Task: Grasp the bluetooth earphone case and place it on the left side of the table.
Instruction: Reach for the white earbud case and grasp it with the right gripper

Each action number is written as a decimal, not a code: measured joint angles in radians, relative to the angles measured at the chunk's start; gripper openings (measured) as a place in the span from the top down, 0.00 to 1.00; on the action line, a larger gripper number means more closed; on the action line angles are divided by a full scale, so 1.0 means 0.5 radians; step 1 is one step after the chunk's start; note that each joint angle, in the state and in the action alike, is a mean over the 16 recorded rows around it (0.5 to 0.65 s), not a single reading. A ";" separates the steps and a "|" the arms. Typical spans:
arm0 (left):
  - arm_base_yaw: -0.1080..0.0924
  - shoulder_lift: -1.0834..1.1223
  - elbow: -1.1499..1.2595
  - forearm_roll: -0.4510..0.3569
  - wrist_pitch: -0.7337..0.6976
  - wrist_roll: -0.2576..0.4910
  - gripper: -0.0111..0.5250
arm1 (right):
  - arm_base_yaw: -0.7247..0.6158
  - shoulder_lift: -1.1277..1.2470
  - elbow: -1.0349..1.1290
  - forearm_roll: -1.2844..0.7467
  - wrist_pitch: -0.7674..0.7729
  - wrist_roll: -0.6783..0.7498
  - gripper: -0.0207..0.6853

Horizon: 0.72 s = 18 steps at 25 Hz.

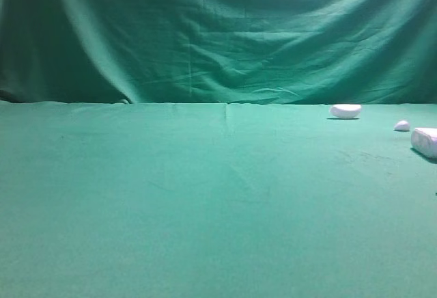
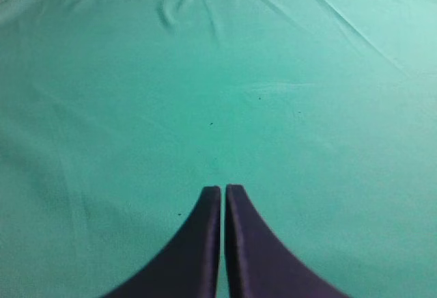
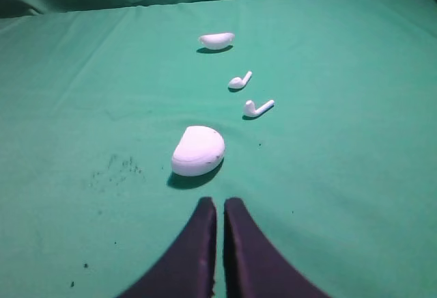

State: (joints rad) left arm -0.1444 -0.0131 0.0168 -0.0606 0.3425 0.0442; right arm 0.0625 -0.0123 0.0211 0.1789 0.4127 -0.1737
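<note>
The bluetooth earphone case is a smooth white rounded oblong lying on the green table, just ahead and slightly left of my right gripper. That gripper is shut and empty, a short gap away from the case. In the exterior high view the case lies at the far right edge, partly cut off. My left gripper is shut over bare green cloth, with nothing between its fingers. Neither arm shows in the exterior high view.
Beyond the case lie two loose white earbuds and a smaller white half-oval piece, the piece also in the exterior high view beside a tiny white lump. A draped green backdrop rises behind the table.
</note>
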 joint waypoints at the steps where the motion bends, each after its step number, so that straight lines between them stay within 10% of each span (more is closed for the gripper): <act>1: 0.000 0.000 0.000 0.000 0.000 0.000 0.98 | 0.000 0.000 0.000 0.000 0.000 0.000 0.97; 18: 0.000 0.000 0.000 0.000 0.000 0.000 0.98 | 0.000 0.000 0.006 0.074 -0.163 -0.005 0.97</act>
State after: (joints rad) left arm -0.1444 -0.0131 0.0168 -0.0606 0.3425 0.0442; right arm 0.0625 -0.0123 0.0240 0.2160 0.3311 -0.1762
